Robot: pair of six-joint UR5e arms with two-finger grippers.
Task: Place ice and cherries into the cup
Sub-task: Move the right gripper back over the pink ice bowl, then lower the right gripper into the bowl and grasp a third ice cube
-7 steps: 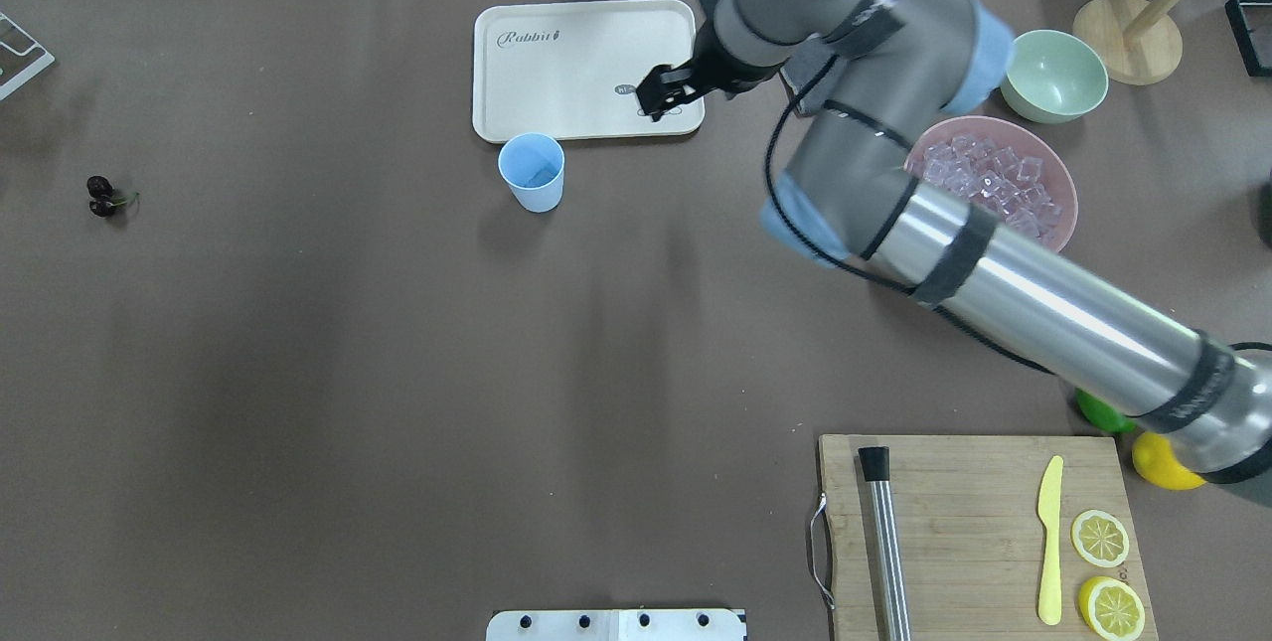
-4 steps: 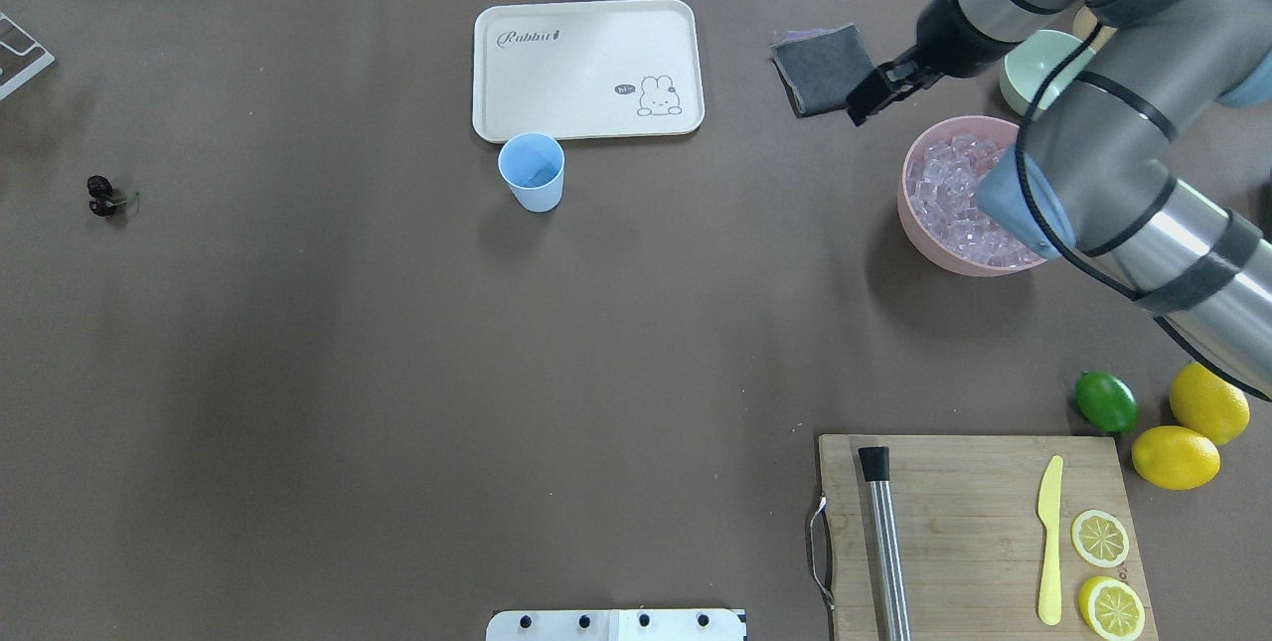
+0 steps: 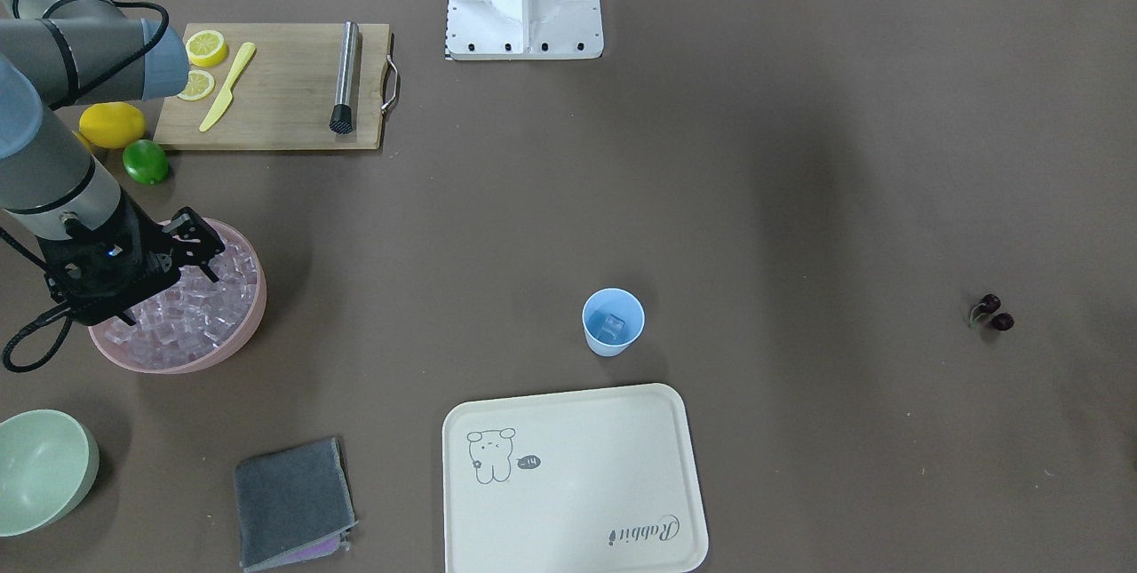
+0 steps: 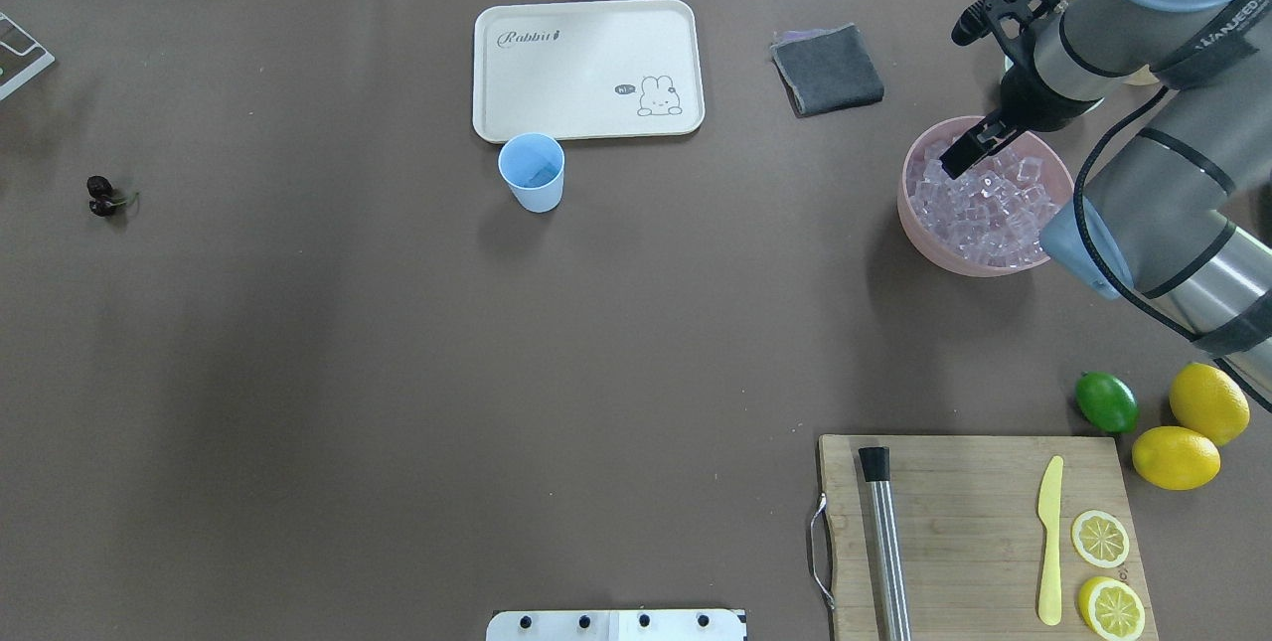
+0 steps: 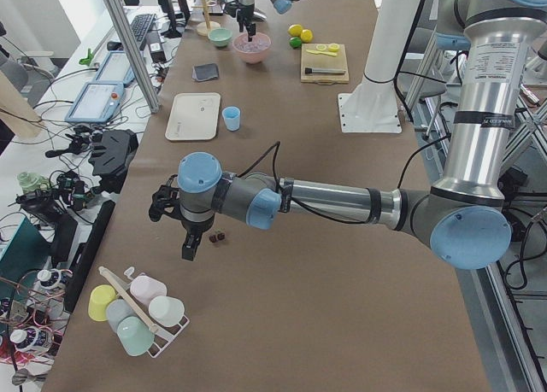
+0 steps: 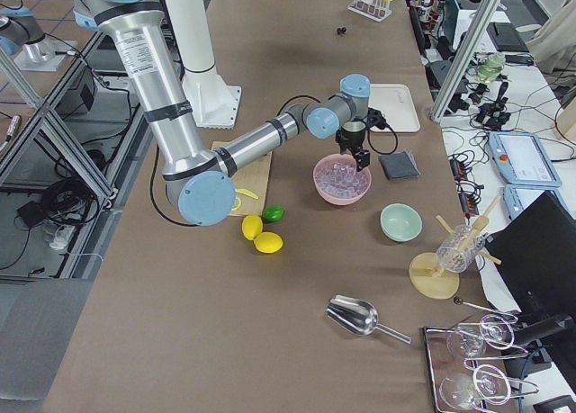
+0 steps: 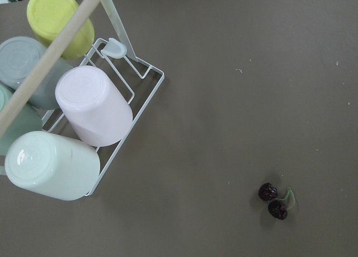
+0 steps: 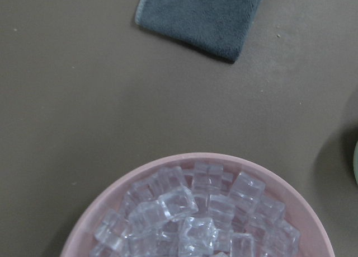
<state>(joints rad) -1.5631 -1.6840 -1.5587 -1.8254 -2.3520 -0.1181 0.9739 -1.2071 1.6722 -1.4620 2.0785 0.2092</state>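
Note:
The light blue cup (image 4: 532,171) stands upright just in front of the tray, and the front-facing view (image 3: 613,322) shows one clear ice cube in it. Many ice cubes (image 4: 994,204) fill the pink bowl (image 4: 909,214) at the right. My right gripper (image 4: 962,159) hangs over the bowl's far side just above the ice, and its fingers look open and empty in the front-facing view (image 3: 200,249). The dark cherries (image 4: 101,196) lie at the far left. My left gripper (image 5: 188,251) hovers high above the table, between them and the cup rack. I cannot tell whether it is open.
A cream tray (image 4: 586,65) lies behind the cup and a grey cloth (image 4: 827,70) to its right. A pale green bowl (image 3: 40,466), a cutting board (image 4: 979,532), a lime (image 4: 1105,400) and lemons (image 4: 1207,402) crowd the right. A cup rack (image 7: 61,111) stands near the cherries.
My right arm has swung from over the tray to the right and come down over the pink bowl of ice. The cup and cherries have not moved.

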